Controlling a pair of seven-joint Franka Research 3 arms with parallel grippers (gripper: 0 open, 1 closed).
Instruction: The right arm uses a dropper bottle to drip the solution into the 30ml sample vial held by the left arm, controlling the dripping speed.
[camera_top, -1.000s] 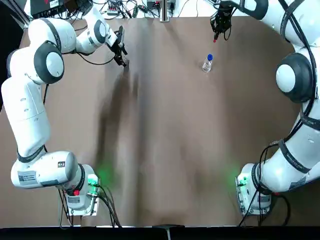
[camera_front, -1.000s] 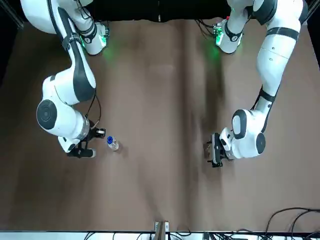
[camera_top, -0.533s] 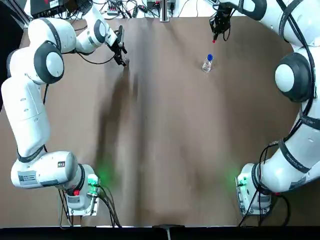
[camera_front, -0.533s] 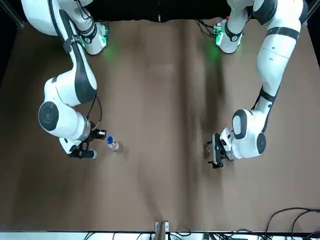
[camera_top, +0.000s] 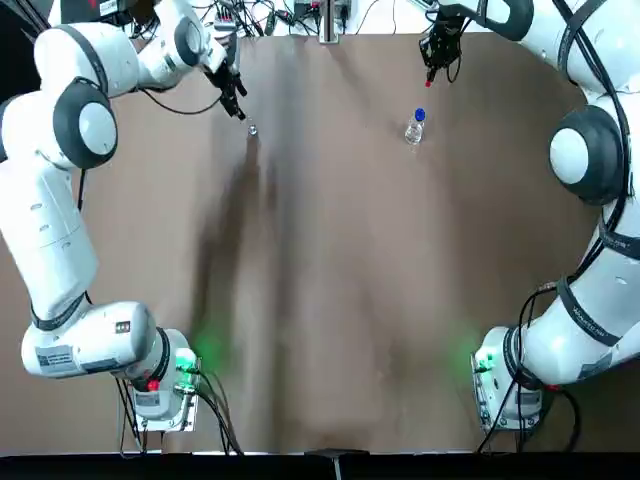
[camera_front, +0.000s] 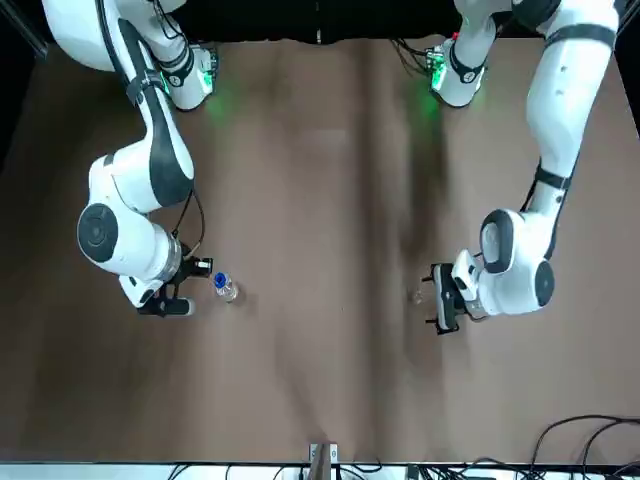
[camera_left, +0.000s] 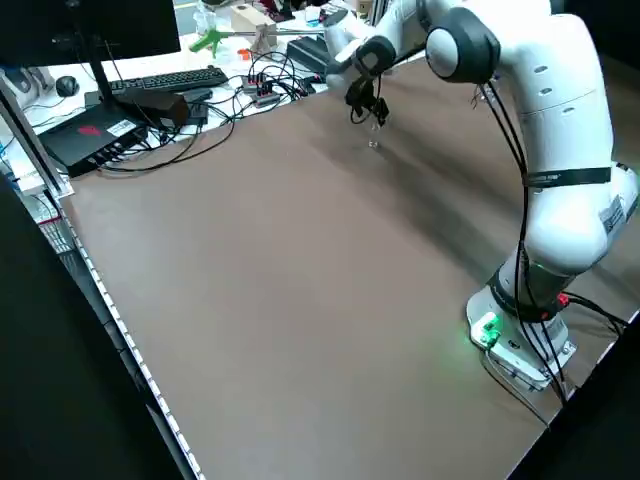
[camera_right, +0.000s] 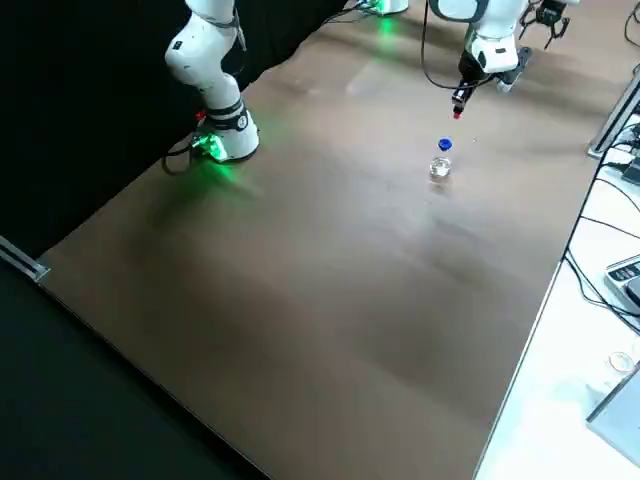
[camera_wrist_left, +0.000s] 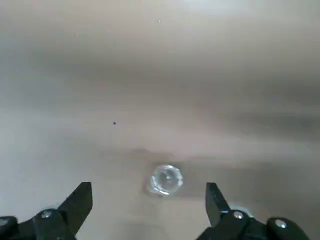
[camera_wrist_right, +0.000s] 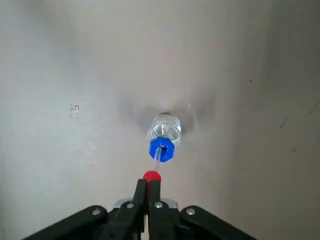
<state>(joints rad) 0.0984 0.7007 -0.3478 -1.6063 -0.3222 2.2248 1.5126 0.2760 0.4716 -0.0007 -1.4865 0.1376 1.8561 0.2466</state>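
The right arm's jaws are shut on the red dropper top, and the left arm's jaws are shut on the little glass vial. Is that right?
Not quite: the left arm's jaws are open, with the vial standing free on the table, as the left wrist view shows. The right arm's jaws are indeed shut on the red dropper top.

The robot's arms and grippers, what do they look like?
Both are white and jointed, with grey joint caps, dark bands and black cables alongside. The left gripper and right gripper are black and two-fingered, with silvery screws.
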